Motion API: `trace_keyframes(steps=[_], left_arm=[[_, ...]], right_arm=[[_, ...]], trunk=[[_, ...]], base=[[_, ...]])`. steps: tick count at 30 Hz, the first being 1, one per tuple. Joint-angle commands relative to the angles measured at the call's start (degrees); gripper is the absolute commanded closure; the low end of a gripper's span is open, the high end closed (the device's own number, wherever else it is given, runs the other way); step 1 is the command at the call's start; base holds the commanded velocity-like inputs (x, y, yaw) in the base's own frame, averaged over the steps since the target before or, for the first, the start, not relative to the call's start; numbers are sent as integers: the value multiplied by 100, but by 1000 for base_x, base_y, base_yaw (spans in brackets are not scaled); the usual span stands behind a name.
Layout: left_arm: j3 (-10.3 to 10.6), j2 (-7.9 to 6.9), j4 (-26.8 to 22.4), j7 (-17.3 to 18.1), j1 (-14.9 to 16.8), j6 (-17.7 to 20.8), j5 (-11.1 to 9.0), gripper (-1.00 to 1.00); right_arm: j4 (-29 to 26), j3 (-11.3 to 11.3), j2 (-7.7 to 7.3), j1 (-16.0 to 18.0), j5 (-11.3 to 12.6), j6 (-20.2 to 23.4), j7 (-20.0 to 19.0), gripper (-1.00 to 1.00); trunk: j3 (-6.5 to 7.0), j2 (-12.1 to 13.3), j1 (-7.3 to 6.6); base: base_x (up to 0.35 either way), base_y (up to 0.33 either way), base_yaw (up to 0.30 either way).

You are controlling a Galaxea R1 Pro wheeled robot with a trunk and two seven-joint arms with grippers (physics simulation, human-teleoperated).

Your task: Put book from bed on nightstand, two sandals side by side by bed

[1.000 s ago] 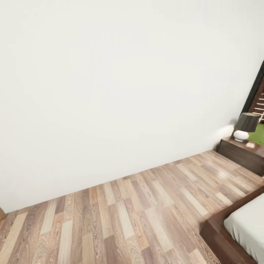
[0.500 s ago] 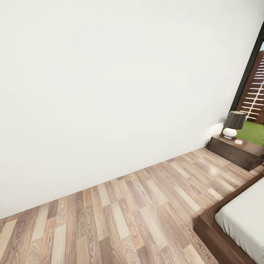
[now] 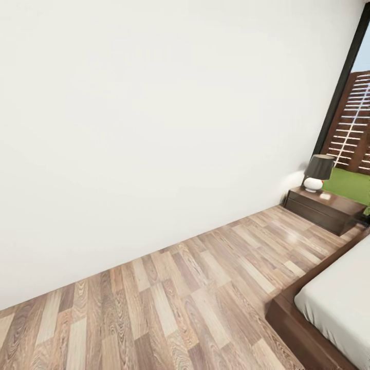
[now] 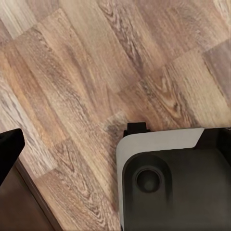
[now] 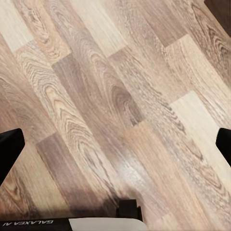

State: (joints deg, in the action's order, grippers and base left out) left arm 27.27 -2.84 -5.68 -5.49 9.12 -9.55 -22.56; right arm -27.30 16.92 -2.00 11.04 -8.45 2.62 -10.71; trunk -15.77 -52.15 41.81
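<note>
Head view: floor point(image 3: 169, 303) of wood planks runs along a blank white wall point(image 3: 154, 128); a corner of the bed point(image 3: 334, 313), dark frame and pale mattress, sits low on the right.
Nightstand: dark wooden nightstand point(image 3: 324, 208) against the wall, beyond the bed's corner, with a dark-shaded lamp point(image 3: 317, 173) on top and a small pale thing beside the lamp, too small to name.
Window: dark-framed window point(image 3: 354, 118) at the far right, with fence slats and grass outside.
Book and sandals: I cannot place them from here; the visible strip of mattress is bare.
Left wrist view: left claw point(image 4: 113, 147) hangs over bare planks, spread with nothing between its dark tips; the robot's own pale base point(image 4: 173, 183) lies below, and a dark brown edge shows in one corner.
Right wrist view: right claw point(image 5: 115, 144) likewise spread and empty above the floor, its tips wide apart at both edges of the picture.
Risk: my read is that the bed's corner is the hazard. Rolling on while turning this close could clip the base against the frame, and committing to a side before the book is sighted would waste the approach.
Change: against a second ago the whole picture has swung, so the camera turned. More window and mattress now show, and the nightstand sits further in from the edge.
</note>
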Motion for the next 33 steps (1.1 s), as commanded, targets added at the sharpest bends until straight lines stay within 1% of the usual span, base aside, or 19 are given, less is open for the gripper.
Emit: trace_keyframes(steps=[1, 13, 33], left_arm=[[50, -1, -4, -22, 2, -12, -40, -100], [50, 2, -4, -22, 2, -12, -41, -100], [50, 2, -4, -22, 2, -12, -40, -100]], right_arm=[[-12, 48, 6, 3, -60, 28, -48, -100], [-12, 48, 6, 3, -60, 28, -48, -100], [-12, 48, 6, 5, -60, 28, -48, -100]], trunk=[[-7, -5, 0], [-7, -5, 0], [-7, -5, 0]], base=[[0, 0, -83], [0, 0, -65], [0, 0, -8]])
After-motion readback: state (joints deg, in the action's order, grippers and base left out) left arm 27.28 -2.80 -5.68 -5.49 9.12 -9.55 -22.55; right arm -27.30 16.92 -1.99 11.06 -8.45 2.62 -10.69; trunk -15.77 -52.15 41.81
